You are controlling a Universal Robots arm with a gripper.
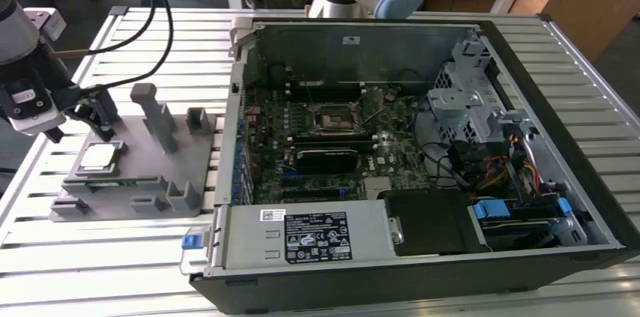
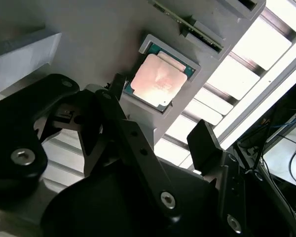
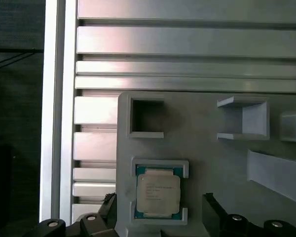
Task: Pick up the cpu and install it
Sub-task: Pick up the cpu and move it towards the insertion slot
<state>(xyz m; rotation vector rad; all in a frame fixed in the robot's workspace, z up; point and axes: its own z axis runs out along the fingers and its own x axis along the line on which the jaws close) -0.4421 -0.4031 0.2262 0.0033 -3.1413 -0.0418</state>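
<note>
Satin metal, matt plastic and ribbed slats

The cpu [image 3: 158, 191] is shown with a smooth, silvery metal top of satin sheen, rimmed by a thin green board edge. The fixture [image 3: 202, 143] beneath it is seen as matt grey plastic, faintly grainy. The table [image 1: 130, 264] is formed of ribbed, pale metal slats with a dull shine. The gripper [image 2: 160, 106] is finished in matt black, set with bright metal screw heads. The computer case [image 1: 400, 47] is lined with bare grey sheet metal and coated black outside.
</note>
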